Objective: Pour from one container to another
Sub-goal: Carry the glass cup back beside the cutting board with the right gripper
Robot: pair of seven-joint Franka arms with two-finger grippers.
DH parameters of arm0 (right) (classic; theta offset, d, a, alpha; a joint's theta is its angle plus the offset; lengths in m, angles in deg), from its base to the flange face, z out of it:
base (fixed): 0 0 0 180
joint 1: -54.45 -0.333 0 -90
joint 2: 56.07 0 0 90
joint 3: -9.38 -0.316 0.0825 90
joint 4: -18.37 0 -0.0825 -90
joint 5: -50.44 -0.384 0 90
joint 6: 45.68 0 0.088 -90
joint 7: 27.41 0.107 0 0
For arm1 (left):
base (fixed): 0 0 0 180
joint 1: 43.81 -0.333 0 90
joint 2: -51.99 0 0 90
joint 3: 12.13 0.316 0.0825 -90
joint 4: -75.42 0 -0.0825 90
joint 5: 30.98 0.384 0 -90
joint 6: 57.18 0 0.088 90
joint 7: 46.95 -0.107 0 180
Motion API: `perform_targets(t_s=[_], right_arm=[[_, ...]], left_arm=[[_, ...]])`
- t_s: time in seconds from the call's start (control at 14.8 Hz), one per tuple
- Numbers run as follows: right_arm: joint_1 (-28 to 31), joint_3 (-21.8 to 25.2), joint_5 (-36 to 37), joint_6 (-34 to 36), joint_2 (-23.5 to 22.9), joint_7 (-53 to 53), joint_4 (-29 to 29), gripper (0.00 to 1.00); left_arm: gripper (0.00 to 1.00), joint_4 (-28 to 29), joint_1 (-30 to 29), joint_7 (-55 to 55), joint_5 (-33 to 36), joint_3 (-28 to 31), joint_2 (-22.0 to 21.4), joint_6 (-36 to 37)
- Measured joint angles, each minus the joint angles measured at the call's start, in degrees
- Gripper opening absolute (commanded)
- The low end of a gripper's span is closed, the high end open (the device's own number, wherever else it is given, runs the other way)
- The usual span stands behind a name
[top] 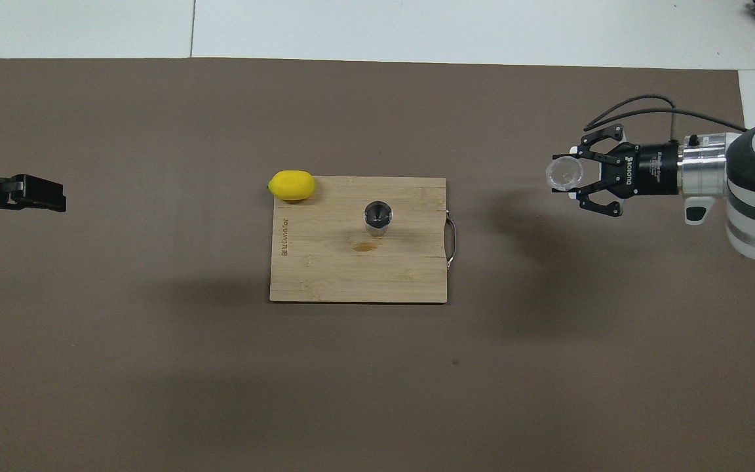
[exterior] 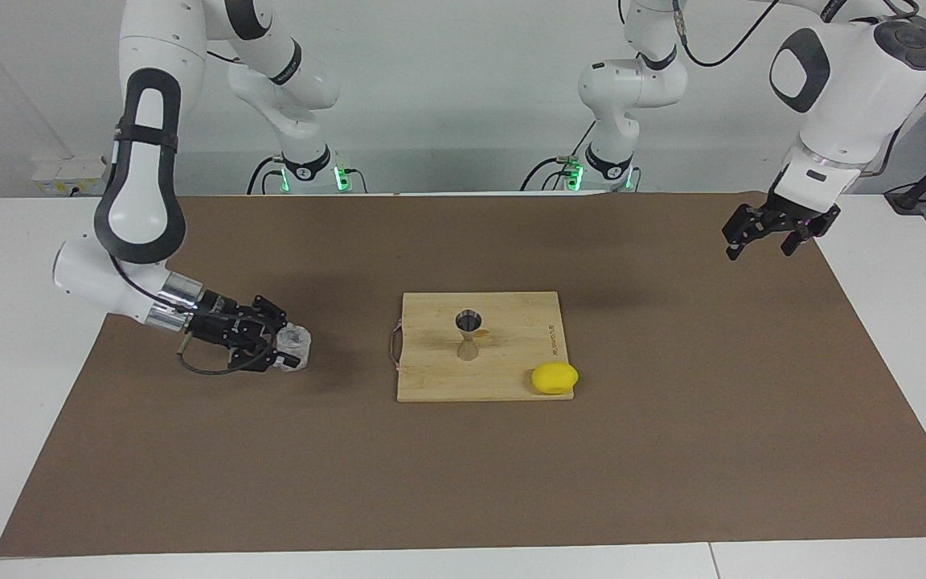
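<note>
Now right tool (exterior: pixel 286 347) grips upright glass (exterior: pixel 295 342) over mat (exterior: pixel 672 450); left tool (exterior: pixel 768 239) waits.

This is a robotics lab set up for tabletop trials, not a lived-in kitchen. Two white robot arms (exterior: pixel 141 201) are mounted at the edge of a plain white counter (exterior: pixel 29 338), their bases showing green status lights (exterior: pixel 340 174) and trailing black cables (exterior: pixel 712 56). A brown mat (exterior: pixel 672 418) covers the working area, and the wall (exterior: pixel 447 96) at the robots' end is bare and pale, with a power strip (exterior: pixel 69 175) against it at the right arm's end. The kitchen items look like staged props: a bamboo cutting board (exterior: pixel 511 354) at the mat's middle and a yellow lemon (exterior: pixel 555 378) at its edge.
</note>
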Motion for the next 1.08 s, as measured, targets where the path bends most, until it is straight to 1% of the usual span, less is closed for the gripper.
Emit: perform_targets(t_s=[0.2,0.34,0.67,1.08], right_arm=[[0.18,-0.05,-2.33,2.11,-3.31,-4.24,0.51,0.00],[0.96,-0.06,-4.25,3.22,-4.36,-7.57,1.38,0.00],[5.98,-0.05,-4.80,4.35,-4.60,-10.85,4.10,0.00],[6.08,-0.76,-4.81,5.63,-5.59,-10.87,4.96,0.00]], left_arm=[[1.00,-0.12,-0.02,0.00,0.00,0.14,-0.83,1.36],[1.00,-0.13,-0.07,0.00,0.00,0.37,-1.43,2.38],[1.00,-0.30,-0.07,0.00,0.00,0.43,-2.64,4.08],[1.00,-0.31,-0.07,0.00,0.00,0.43,-2.99,4.16]])
